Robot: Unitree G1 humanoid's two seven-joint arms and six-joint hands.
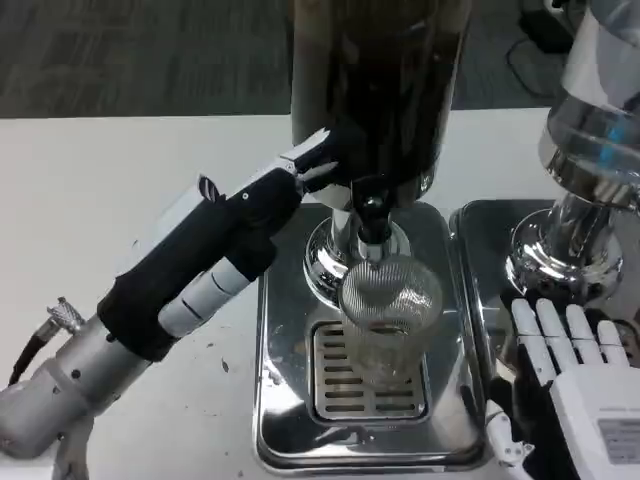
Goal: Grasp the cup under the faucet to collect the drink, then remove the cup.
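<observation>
One cup stands upright under the faucet, right of the left hand, whose grip I cannot tell. Right hand lies flat, fingers apart, holding nothing, near it.

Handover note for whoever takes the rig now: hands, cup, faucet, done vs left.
Left hand: reached up beside the dark dispenser at the faucet; contact can't be told, holds nothing visible.
Right hand: open, flat on the neighbouring tray, waiting.
Cup: clear, upright on the drip grate, under the faucet, ungripped.
Done: cup placed. Fill level can't be told.
Left: grasp the cup, collect the drink, remove it.
</observation>
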